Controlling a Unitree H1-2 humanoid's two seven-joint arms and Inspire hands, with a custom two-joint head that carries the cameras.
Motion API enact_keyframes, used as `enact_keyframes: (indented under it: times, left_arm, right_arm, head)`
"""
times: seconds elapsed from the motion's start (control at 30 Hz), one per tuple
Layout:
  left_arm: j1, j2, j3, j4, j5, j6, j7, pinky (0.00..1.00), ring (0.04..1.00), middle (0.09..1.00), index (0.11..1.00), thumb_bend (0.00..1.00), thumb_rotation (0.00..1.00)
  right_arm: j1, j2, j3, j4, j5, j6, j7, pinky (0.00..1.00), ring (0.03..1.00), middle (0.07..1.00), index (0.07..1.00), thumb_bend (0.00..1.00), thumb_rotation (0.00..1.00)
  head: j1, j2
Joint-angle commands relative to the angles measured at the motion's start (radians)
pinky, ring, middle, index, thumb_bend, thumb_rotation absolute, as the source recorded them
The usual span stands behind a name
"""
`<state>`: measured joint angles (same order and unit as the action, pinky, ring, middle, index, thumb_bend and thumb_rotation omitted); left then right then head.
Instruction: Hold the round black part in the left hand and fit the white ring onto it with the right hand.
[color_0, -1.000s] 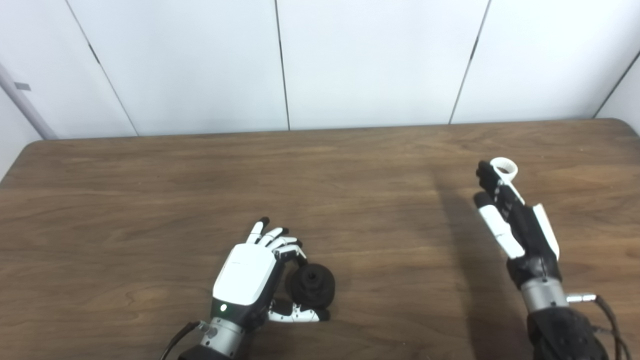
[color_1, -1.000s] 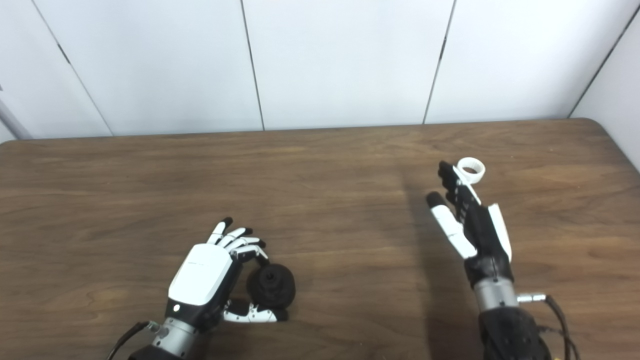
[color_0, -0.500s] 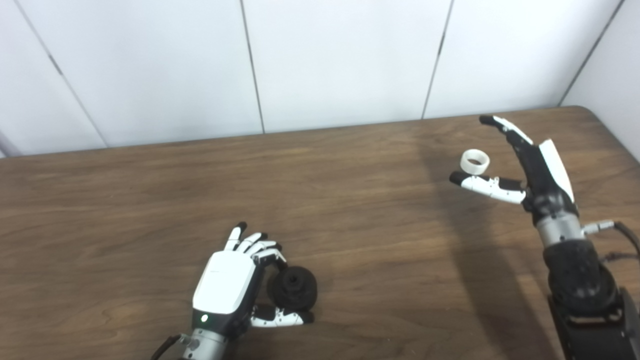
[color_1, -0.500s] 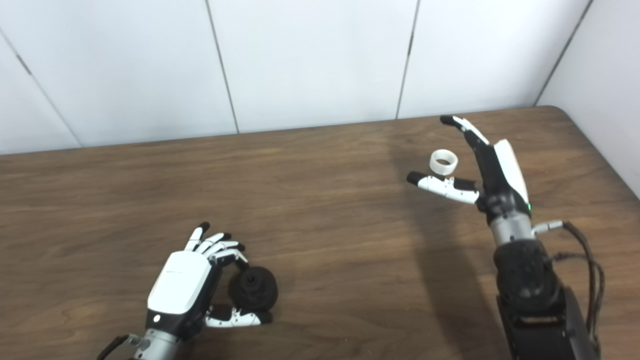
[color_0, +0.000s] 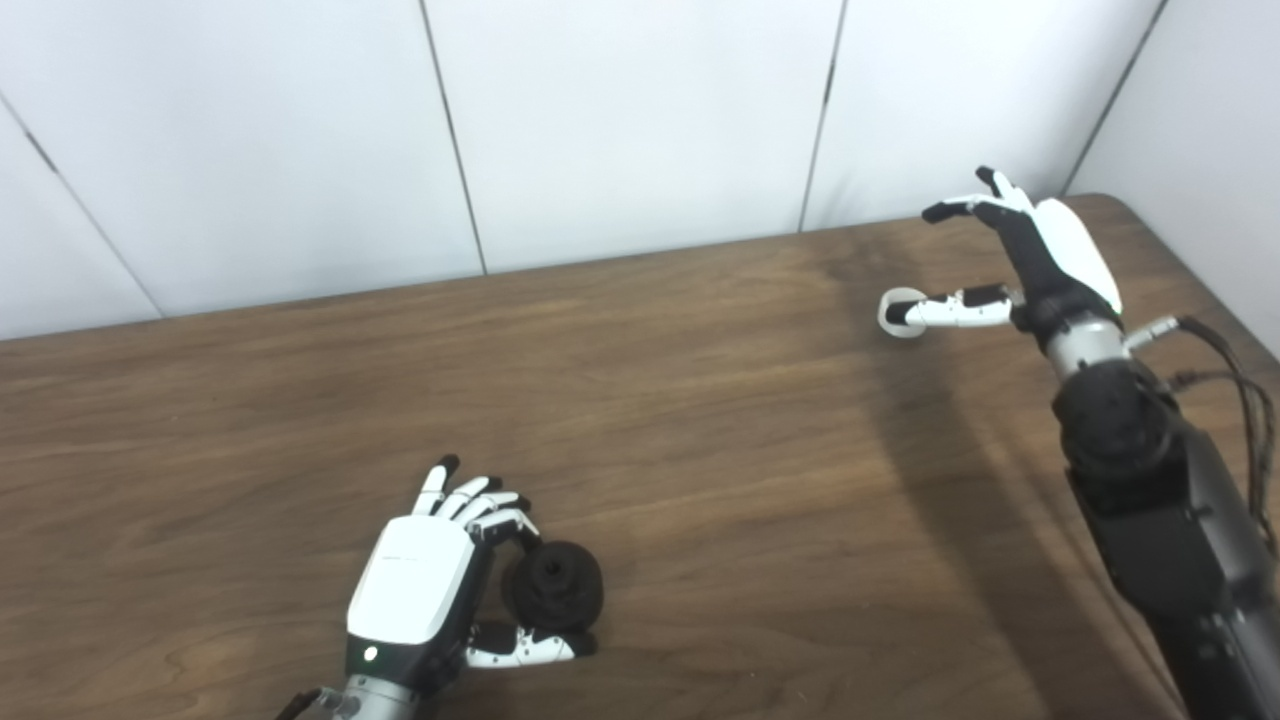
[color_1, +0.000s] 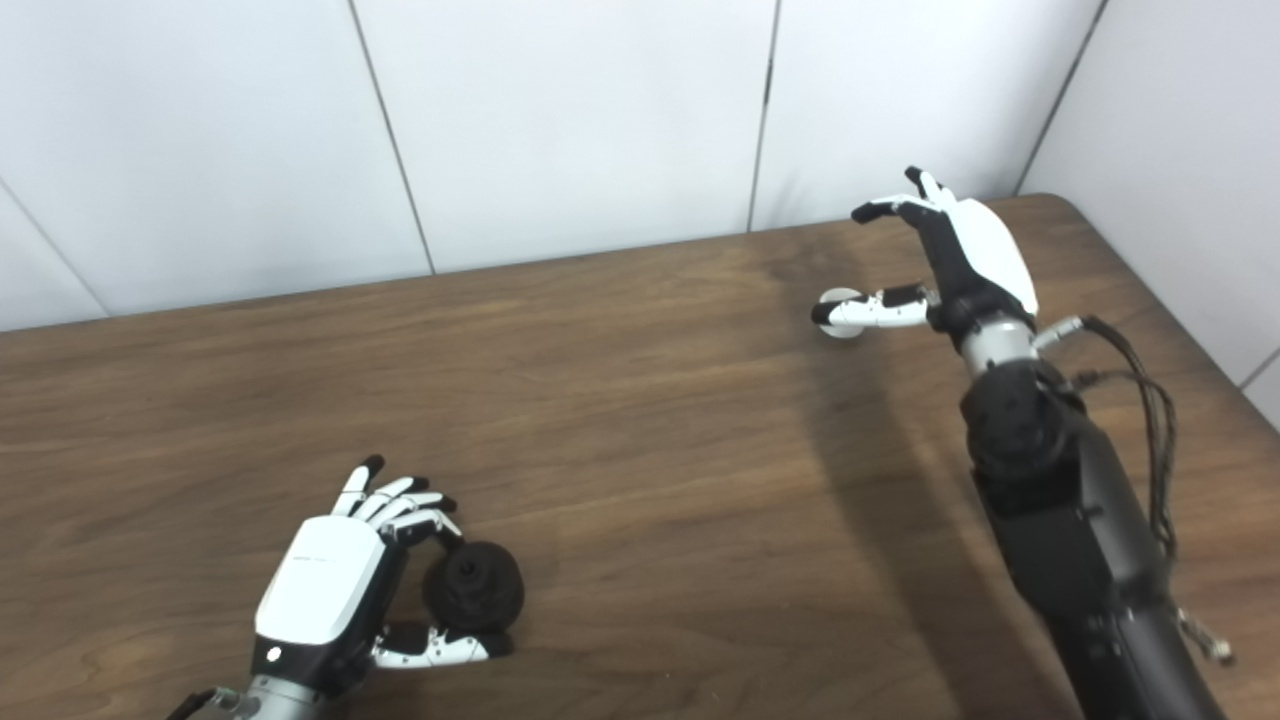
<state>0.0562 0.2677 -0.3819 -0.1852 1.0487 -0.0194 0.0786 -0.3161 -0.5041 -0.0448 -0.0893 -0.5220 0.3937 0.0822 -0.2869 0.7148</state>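
matte round black part (color_0: 553, 597) sits in left hand (color_0: 425, 590), apparently gripped.

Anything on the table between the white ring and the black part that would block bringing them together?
Nothing visible. Only bare table lies between the white ring, under the open right hand, and the round black part in the left hand.

I see the round black part (color_0: 553, 598) low on the near left of the table (color_0: 700, 450), a dark, matte, puck-like piece with a small raised hub and a hole at its centre, cradled between the fingers and thumb of my left robot hand (color_0: 425, 585). The white ring (color_0: 897, 312) is a small pale hoop lying flat on the table at the far right, well apart from the black part. My right robot hand (color_0: 1030, 262) is spread above it, the thumb tip crossing over the ring so that part of the hoop is hidden.
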Motion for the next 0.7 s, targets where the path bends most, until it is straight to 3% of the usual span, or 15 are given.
enact_keyframes:
  times: [0.0, 0.3, 0.43, 0.67]
  left_arm:
    - [0.011, 0.035, 0.009, 0.032, 0.008, -0.002, -0.01, 1.0, 0.852, 0.752, 0.483, 0.52, 0.06]
    - [0.009, 0.049, 0.013, 0.059, 0.003, -0.02, -0.001, 1.0, 0.842, 0.741, 0.483, 0.52, 0.06]
    - [0.009, 0.054, 0.016, 0.066, -0.007, -0.026, 0.003, 1.0, 0.84, 0.74, 0.483, 0.52, 0.05]
    - [0.009, 0.057, 0.018, 0.053, -0.005, -0.011, -0.017, 1.0, 0.846, 0.743, 0.483, 0.52, 0.06]
  right_arm:
    - [-0.049, -0.028, -0.002, -0.003, -0.017, -0.006, -0.012, 1.0, 1.0, 0.991, 0.723, 0.89, 0.26]
    - [-0.109, -0.038, 0.041, 0.101, -0.047, 0.033, -0.003, 1.0, 1.0, 0.999, 0.726, 0.89, 0.23]
    - [-0.136, -0.055, 0.077, 0.135, -0.071, 0.069, 0.039, 1.0, 1.0, 1.0, 0.743, 0.87, 0.26]
    - [-0.173, -0.065, 0.119, 0.203, -0.104, 0.073, 0.071, 1.0, 1.0, 0.997, 0.725, 0.88, 0.27]
  head:
    - [-0.006, 0.0]
    - [-0.045, -0.006]
    - [-0.06, -0.008]
    - [-0.072, -0.011]
